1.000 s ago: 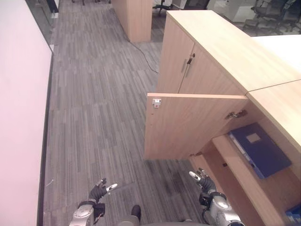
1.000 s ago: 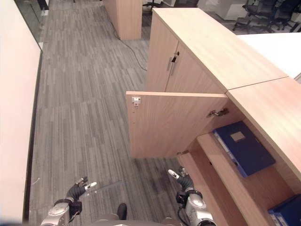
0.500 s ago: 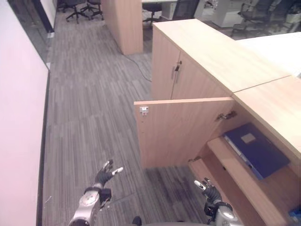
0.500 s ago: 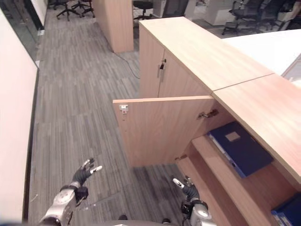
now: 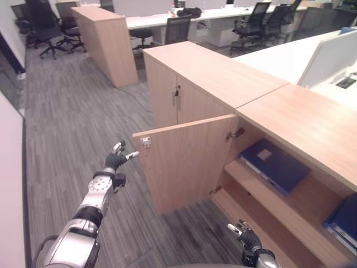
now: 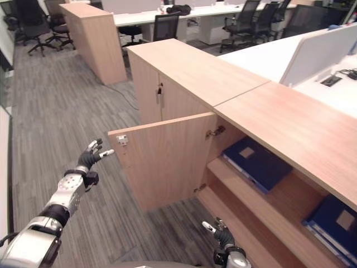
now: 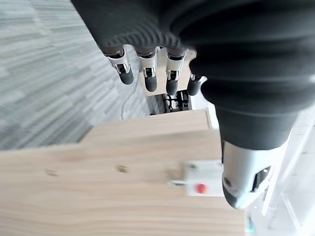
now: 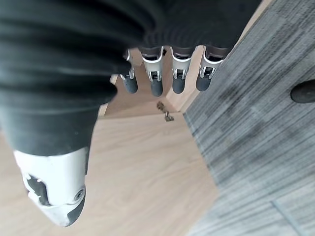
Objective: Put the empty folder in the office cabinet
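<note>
A dark blue folder (image 5: 274, 166) with a pale label lies flat on the cabinet (image 5: 223, 84) shelf; left hand (image 5: 116, 162) and right hand (image 5: 246, 239) both empty, fingers apart

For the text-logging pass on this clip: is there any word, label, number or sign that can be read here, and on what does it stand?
None can be read.
Pale label patch on the blue folder lying on the upper shelf of the open cabinet: too small to tell whether it carries print.
Pale label patch on the second blue folder lower down: the same.
White catch with a red button on the door's inner face: no print shows.
</note>
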`<state>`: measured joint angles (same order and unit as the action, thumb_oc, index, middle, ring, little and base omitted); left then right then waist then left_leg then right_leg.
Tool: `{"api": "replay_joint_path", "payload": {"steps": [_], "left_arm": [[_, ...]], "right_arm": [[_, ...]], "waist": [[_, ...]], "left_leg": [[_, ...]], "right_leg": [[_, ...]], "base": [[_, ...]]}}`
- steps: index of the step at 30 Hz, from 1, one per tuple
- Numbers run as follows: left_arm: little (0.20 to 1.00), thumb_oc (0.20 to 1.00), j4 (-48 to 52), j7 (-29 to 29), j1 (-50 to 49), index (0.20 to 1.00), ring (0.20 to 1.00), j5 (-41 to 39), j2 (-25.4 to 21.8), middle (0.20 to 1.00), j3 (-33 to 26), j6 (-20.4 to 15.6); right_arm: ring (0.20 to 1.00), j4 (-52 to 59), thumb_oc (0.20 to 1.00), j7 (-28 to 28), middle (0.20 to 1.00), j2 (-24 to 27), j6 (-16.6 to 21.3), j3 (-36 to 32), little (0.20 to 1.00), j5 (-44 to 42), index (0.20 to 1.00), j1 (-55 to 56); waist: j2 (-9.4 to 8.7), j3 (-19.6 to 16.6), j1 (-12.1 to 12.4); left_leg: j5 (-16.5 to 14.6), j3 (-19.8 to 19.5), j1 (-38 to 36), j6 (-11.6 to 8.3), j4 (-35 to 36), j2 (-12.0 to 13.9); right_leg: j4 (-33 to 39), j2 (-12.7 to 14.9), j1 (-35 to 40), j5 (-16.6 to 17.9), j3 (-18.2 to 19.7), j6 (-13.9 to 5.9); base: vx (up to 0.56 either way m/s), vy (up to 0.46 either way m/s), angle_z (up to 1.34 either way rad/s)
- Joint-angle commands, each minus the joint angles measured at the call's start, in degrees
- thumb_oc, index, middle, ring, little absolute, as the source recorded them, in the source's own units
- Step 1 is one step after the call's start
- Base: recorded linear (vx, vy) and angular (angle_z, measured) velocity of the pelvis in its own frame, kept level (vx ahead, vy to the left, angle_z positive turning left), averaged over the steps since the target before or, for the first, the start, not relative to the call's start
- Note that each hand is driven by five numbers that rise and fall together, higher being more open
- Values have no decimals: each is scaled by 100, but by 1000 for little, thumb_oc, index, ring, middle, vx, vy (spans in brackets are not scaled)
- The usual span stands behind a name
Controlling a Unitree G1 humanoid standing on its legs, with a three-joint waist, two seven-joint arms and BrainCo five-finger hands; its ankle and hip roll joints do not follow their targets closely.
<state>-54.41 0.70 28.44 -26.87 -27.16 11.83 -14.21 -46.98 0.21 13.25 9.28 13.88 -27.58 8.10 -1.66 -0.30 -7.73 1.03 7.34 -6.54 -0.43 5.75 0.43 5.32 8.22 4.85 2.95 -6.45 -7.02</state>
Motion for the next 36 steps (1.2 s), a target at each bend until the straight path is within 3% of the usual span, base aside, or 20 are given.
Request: {"api": "replay_joint_path", "payload": {"steps": [1,12,19,25,26,36], "left_arm": [[1000,1000,-510,-35,849,1000,1000,-270,-223,1000,-40,-286],[1000,1000,-786,16,1416,1000,1000,-290,-21,1000,113,-272],[1000,1000,-343,-74,1027,1000,1000,-487,441,1000,84,-419],[1000,1000,990,237,-254,1000,1000,-611,1023,1000,367,-482],[1000,1000,1854,423,-732,1000,1000,-585,959,1000,495,-514],[1000,1000,4310,1555,-1926,1000,1000,-1407,417,1000,557,-228]], "right_arm": [[1000,233,1000,140,1000,227,149,202,1000,63,1000,-231],[1000,183,1000,188,1000,275,110,167,1000,0,1000,-180],[1000,159,1000,107,1000,183,143,84,1000,-106,1000,-160],[1000,122,1000,67,1000,64,135,-115,1000,-112,1000,-159],[1000,129,1000,48,1000,37,128,-218,1000,-83,1000,-169],[1000,-33,1000,110,1000,-91,82,-430,1000,-125,1000,-200]], "waist": [[28,127,33],[-68,157,-242],[-150,193,-186],[-232,273,92],[-245,308,236],[-264,350,609]], "left_leg": [[-355,373,-236,-357,-75,305],[-381,607,-247,-369,-75,359],[-378,563,-219,-365,-75,374],[-374,325,-172,-335,-75,344],[-359,207,-120,-324,-81,328],[-344,-150,33,-306,-122,275]], "right_leg": [[-301,272,7,-71,-120,-532],[-317,248,-186,26,88,-606],[-301,248,-177,19,46,-594],[-312,264,-58,-54,-157,-535],[-332,275,-33,-79,-248,-519],[-350,301,65,-164,-504,-472]], "base": [[19,11,-16],[12,7,-14],[3,0,-1],[4,5,12],[-3,3,38],[-1,2,23]]}}
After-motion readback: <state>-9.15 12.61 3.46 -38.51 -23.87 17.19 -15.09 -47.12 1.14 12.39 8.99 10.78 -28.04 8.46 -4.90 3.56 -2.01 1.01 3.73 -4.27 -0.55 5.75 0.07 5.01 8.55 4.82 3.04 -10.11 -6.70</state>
